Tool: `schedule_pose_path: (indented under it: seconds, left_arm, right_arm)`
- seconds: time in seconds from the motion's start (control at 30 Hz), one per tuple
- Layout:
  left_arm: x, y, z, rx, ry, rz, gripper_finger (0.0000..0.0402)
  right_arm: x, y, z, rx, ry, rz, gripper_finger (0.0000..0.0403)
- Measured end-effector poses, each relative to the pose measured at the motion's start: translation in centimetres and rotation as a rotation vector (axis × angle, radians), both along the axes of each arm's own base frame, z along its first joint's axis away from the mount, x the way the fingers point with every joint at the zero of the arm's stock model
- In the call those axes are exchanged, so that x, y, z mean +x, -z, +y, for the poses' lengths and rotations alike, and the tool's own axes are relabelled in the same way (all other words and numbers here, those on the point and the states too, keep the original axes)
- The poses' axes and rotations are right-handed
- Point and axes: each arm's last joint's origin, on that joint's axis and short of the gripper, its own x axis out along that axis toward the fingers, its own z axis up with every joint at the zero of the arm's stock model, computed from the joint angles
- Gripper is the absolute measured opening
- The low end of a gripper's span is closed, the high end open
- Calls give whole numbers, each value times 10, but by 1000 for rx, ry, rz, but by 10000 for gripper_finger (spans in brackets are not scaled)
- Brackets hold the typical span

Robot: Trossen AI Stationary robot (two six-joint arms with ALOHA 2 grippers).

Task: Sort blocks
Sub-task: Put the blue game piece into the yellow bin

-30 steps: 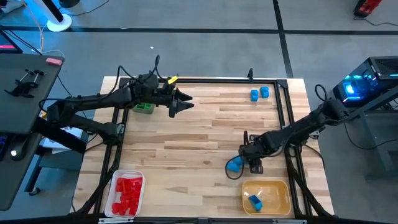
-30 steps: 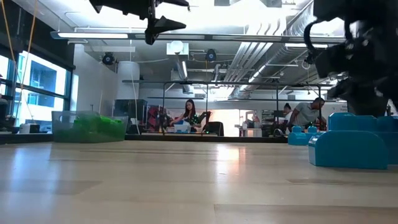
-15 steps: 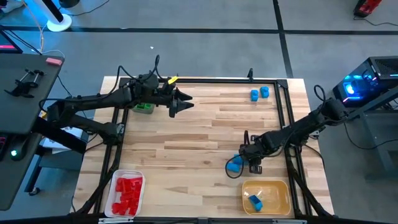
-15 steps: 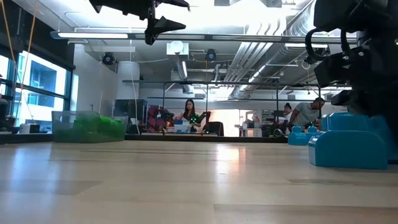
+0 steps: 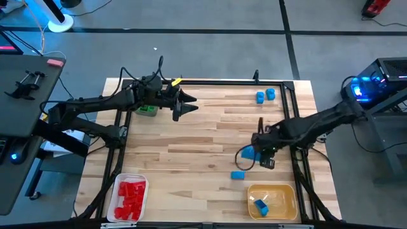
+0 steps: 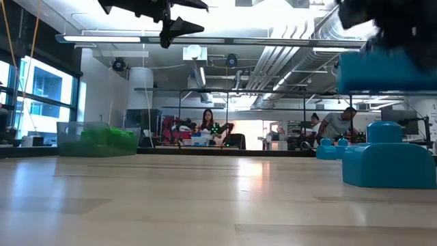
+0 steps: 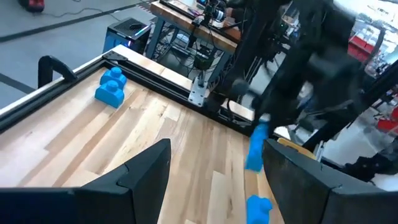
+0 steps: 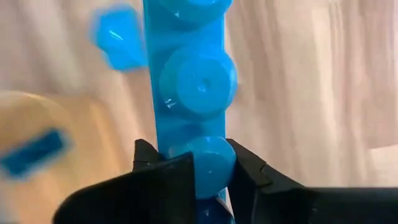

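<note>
Open-plan robotics lab — exposed ceiling ducts (image 6: 273, 65); workbenches (image 6: 205, 140); seated people (image 6: 334, 126)

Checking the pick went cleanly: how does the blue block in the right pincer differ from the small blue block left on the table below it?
The long blue plastic brick is clamped in the shut right pincer and raised off the wooden table; the small blue plastic block lies loose on the wood. The held brick shows several studs in a row; the loose block looks shorter. Both are the same blue.
</note>
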Motion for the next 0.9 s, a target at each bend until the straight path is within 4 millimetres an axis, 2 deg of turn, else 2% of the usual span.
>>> schedule_pose_path:
  seconds: [0.1,0.2,0.37,0.5,0.67,0.9]
  left_arm:
    - [0,0,0,27,3,1,239]
    - [0,0,1,61,-15,6,239]
    - [-1,1,3,84,-91,18,239]
    - [-1,2,4,91,-109,38,239]
    - [-1,3,4,107,-107,53,239]
    - [-1,3,4,115,-105,53,239]
  right_arm:
    - [-6,-23,6,137,71,-77,10]
    - [-8,-31,26,331,105,-106,9]
    - [-13,-18,76,512,93,-81,17]
    - [-25,-1,107,497,53,21,24]
    - [-33,17,113,378,138,181,51]
    - [-32,20,117,406,124,222,150]
